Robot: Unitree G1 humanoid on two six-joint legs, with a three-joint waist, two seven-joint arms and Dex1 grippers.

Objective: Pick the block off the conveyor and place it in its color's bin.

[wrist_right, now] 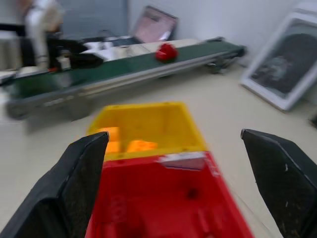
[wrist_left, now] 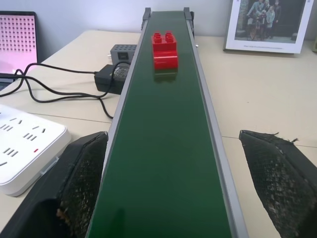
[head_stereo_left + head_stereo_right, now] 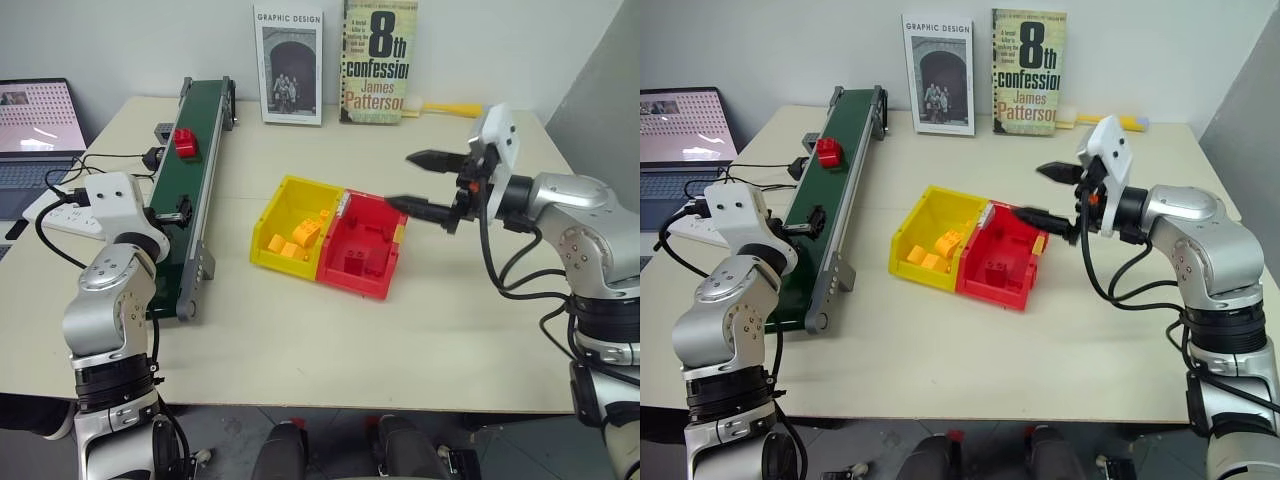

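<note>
The left wrist view shows studs on top of the small red block, sitting far up the green conveyor. The red bin holds red blocks; the yellow bin joined to it holds yellow blocks. Left jaws and right jaws are wide open, holding nothing.

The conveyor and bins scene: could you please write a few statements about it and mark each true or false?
1. The red block sits on the conveyor. True.
2. The right gripper holds a block. False: it is open and empty.
3. The yellow bin holds yellow blocks. True.
4. The left gripper is shut on the block. False: it is open, with the block farther up the belt.
5. The red bin stands apart from the yellow one. False: they adjoin.
</note>
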